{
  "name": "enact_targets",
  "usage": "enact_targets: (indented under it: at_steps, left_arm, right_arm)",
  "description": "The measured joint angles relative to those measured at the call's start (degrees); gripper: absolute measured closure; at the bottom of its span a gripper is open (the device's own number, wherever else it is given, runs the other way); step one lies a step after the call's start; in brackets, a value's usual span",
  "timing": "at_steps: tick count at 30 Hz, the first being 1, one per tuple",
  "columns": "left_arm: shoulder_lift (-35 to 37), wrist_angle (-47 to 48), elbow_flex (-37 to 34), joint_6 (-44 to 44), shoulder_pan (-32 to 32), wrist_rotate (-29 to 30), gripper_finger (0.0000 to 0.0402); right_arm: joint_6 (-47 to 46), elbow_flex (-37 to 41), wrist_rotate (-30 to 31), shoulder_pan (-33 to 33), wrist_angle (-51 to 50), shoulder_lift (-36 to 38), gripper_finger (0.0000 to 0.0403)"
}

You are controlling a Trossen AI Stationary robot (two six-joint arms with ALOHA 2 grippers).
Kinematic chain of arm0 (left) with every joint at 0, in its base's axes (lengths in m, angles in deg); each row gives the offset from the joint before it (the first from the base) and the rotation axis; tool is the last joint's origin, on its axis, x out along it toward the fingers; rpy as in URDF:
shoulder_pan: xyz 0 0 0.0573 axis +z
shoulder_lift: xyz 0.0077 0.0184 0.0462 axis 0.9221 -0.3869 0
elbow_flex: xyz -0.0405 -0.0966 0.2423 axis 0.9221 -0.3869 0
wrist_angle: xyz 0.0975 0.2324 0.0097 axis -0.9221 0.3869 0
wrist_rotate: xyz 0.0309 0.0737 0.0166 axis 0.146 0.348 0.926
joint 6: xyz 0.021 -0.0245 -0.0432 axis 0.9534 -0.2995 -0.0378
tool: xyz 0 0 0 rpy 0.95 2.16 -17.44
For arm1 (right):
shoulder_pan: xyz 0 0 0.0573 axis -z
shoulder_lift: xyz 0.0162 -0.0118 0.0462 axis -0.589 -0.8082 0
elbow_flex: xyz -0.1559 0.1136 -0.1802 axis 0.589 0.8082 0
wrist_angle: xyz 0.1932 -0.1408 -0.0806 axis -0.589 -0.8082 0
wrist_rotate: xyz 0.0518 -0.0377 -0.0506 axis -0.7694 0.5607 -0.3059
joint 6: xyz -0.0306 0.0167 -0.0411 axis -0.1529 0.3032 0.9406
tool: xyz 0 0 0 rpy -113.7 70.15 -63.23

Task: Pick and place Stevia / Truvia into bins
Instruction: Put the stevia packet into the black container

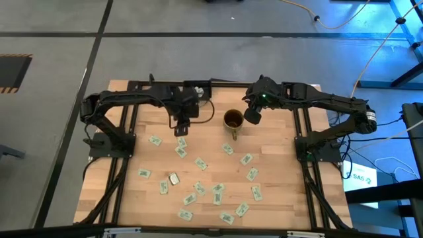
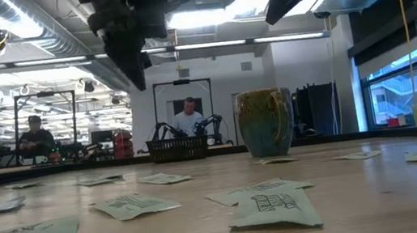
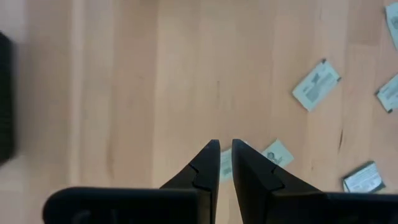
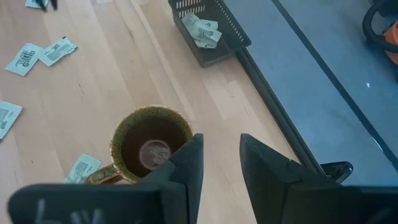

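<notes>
Several white-and-green Stevia sachets [image 1: 201,163] lie flat and scattered over the wooden table. The brown-gold mug [image 1: 232,119] stands upright at the far middle. Left of it, at the far edge, sits the black tray [image 4: 214,46] with a few sachets [image 4: 202,28] inside. My left gripper [image 3: 225,146] hangs above the table, pointing steeply down. Its fingertips stand a narrow gap apart with nothing between them, over two sachets [image 3: 277,152]. My right gripper [image 4: 217,162] hovers open just right of and above the mug [image 4: 151,146], holding nothing.
The black metal frame rails [image 1: 301,132] run along both sides of the table, and the arm bases stand on them. A small gold-and-white packet [image 1: 174,178] lies among the sachets at the near left. Bare wood shows between the mug and the sachets.
</notes>
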Motion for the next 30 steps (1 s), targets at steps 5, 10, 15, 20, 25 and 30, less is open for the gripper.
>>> enact_targets:
  at_steps: [5,10,15,20,25,30]
  left_arm:
    - [0.0,-2.9,-7.5,-2.2,-1.5,0.2,0.0365]
    - [-0.1,-9.2,-15.1,-4.0,-3.7,3.0,0.0356]
    - [-0.1,-14.3,-19.8,-3.6,-6.3,6.7,0.0337]
    - [-0.1,-18.2,-22.1,-3.9,-7.7,8.2,0.033]
    - [-0.1,-18.5,-22.5,-4.5,-8.0,8.2,0.0335]
    - [-0.4,-19.2,-22.5,-3.6,-8.2,8.6,0.0343]
  right_arm:
    - [0.0,0.0,0.0,0.0,-0.1,0.0,0.0295]
    - [0.0,0.0,0.0,0.0,0.0,0.0,0.0295]
    - [0.2,0.0,0.0,0.0,0.2,0.0,0.0295]
    - [0.1,0.0,0.0,0.0,0.2,0.0,0.0295]
    - [0.0,0.0,0.0,0.0,0.4,0.0,0.0295]
    - [0.0,0.0,0.0,0.0,0.4,0.0,0.0295]
